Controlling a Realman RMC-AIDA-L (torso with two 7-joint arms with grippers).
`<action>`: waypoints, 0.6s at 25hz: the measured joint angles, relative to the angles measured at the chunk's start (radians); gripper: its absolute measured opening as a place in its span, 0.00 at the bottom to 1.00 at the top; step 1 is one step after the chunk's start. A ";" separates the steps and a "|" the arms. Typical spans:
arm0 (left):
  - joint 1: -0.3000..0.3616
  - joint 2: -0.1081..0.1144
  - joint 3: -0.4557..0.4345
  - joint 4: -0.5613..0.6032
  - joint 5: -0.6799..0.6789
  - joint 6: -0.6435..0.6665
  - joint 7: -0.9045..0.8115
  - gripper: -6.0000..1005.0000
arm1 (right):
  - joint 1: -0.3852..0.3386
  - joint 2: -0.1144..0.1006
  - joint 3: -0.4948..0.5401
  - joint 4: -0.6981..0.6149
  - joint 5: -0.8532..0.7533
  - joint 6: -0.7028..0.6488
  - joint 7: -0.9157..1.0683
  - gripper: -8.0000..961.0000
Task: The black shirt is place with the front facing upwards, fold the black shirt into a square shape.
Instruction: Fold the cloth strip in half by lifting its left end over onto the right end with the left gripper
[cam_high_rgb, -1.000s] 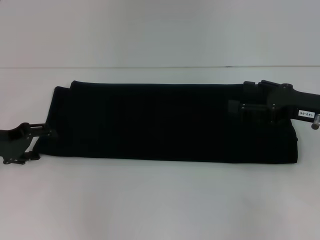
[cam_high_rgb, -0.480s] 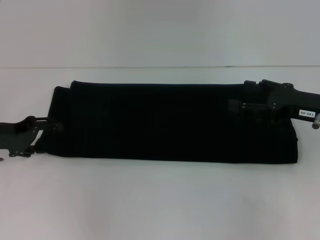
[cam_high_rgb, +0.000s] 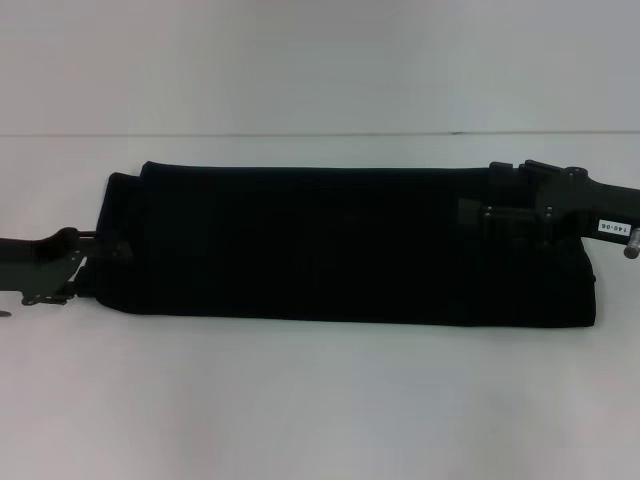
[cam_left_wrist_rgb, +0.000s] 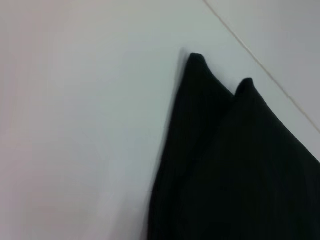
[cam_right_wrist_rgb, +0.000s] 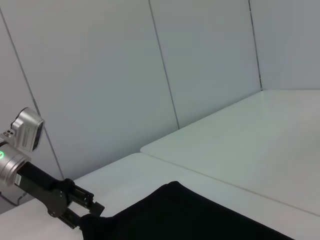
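The black shirt (cam_high_rgb: 340, 240) lies on the white table as a long flat strip running left to right, its lettering hidden. At the strip's left end my left gripper (cam_high_rgb: 103, 270) is open, its fingers at the cloth's edge. The left wrist view shows two folded corners of the shirt (cam_left_wrist_rgb: 240, 165) from close above. Over the strip's right end my right gripper (cam_high_rgb: 478, 195) is open, well above the fabric. In the right wrist view, the left gripper (cam_right_wrist_rgb: 87, 215) touches the far end of the shirt (cam_right_wrist_rgb: 190, 215).
The white table (cam_high_rgb: 320, 400) extends in front of the shirt and to both sides. A seam runs across the table close behind the shirt, and the white top goes on beyond it.
My left gripper has moved right and slightly up, from beside the shirt's left end onto its edge. The right gripper and the shirt have stayed where they were.
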 joint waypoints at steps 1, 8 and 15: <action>0.000 -0.001 0.000 0.000 0.000 0.000 0.018 0.87 | 0.000 0.000 0.000 0.000 0.000 0.000 0.000 0.98; 0.003 -0.004 0.002 0.002 0.002 -0.003 0.070 0.71 | 0.000 0.001 0.001 -0.001 0.001 -0.001 0.000 0.98; 0.007 -0.006 0.016 0.005 0.006 -0.019 0.071 0.44 | 0.000 0.003 0.002 -0.002 0.005 -0.004 0.000 0.98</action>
